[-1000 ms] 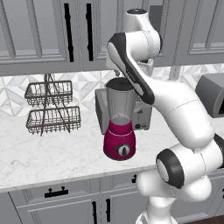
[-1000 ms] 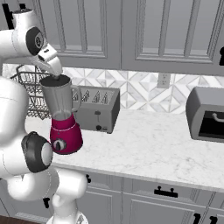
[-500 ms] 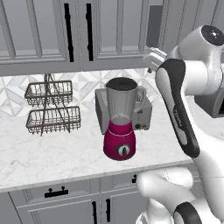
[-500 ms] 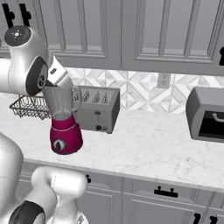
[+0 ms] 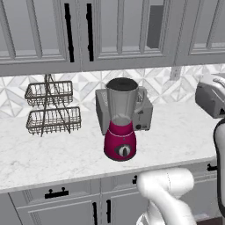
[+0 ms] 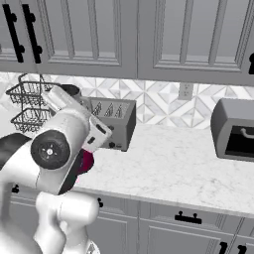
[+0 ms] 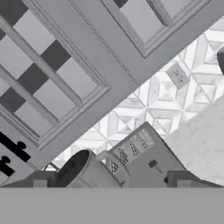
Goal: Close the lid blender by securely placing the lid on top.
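I see the blender point(image 5: 121, 127) standing on the worktop point(image 5: 57, 154), just in front of the toaster point(image 5: 143, 115), with the lid point(image 5: 122, 83) dark across its rim. I cannot tell how the jaws stand.

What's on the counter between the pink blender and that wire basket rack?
Nothing: in the left base view, bare marble counter separates the blender from the wire rack.
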Motion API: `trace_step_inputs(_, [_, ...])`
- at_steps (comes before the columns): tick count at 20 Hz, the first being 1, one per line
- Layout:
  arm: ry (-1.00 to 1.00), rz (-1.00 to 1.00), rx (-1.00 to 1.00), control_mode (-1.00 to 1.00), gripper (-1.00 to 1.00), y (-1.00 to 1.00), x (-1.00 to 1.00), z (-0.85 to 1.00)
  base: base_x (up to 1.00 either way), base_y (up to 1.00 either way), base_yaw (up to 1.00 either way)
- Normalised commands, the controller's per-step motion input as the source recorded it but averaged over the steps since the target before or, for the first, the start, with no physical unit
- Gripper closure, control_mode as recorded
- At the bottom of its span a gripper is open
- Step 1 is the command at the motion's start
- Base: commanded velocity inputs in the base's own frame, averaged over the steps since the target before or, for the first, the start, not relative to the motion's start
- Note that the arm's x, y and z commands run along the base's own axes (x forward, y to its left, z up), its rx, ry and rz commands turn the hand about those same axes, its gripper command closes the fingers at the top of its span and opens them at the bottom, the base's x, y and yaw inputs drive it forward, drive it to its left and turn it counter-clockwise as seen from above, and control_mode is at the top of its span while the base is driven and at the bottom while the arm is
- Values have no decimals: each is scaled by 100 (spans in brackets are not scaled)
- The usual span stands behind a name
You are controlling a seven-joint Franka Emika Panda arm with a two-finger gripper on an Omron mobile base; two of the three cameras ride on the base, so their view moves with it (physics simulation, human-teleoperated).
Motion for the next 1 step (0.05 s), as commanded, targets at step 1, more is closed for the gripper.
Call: trace_step_inputs(1, [-54,1,30,-100,-100,-85,-100,24,0,0,0])
